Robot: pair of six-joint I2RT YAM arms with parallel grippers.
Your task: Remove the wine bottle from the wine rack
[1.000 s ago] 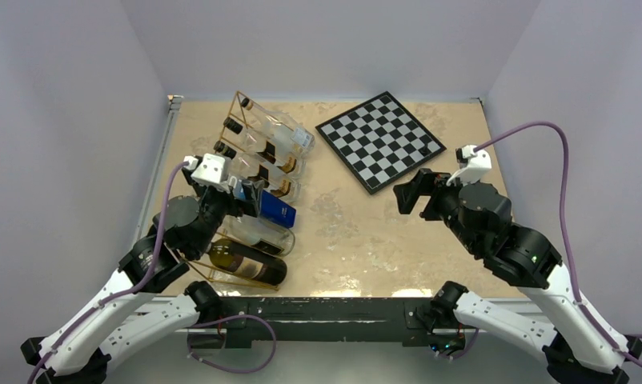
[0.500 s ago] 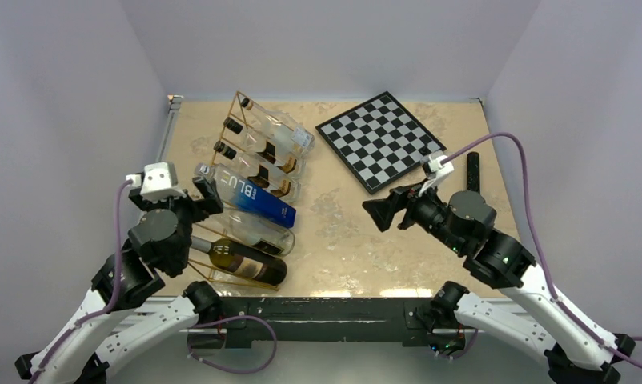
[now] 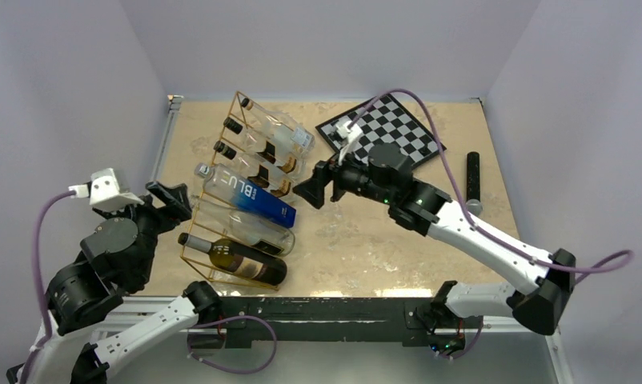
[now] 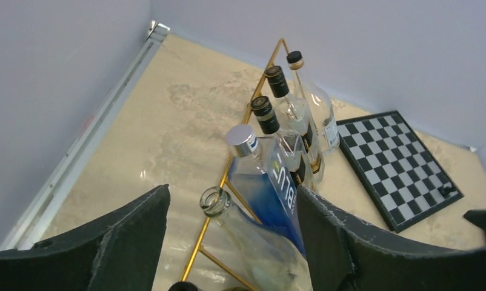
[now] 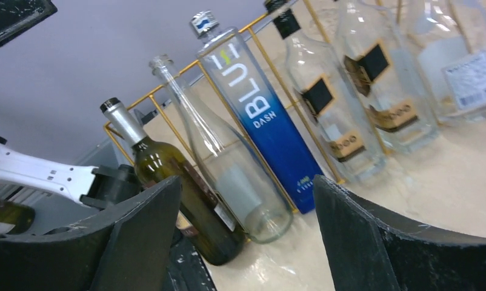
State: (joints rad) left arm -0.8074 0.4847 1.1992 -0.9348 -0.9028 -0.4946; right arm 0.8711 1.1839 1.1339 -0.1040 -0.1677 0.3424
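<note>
Top external view: the right arm reaches across the table and hides the near-left part of the chessboard; a dark cylinder lies at the far right, and I cannot tell what it is.
Left wrist view: only the dark tip of the wine bottle's neck shows here and the wine rack is cut off at the bottom edge. The blue bottle, the open neck of a clear bottle and three capped necks beyond show.
Right wrist view: the wine bottle's side is partly hidden behind one dark finger, and the farther bottles are cut off by the top edge.
Wine bottle: dark green, lying on its side in the slot of the rack nearest the arms.
Long axis: roughly left to right across the table, neck to the left towards the left arm, base to the right and a little nearer.
Left gripper: jaws spread wide, gripping nothing, just left of the rack.
Right gripper: jaws spread wide, gripping nothing, just right of the rack, facing the bottle bases.
</note>
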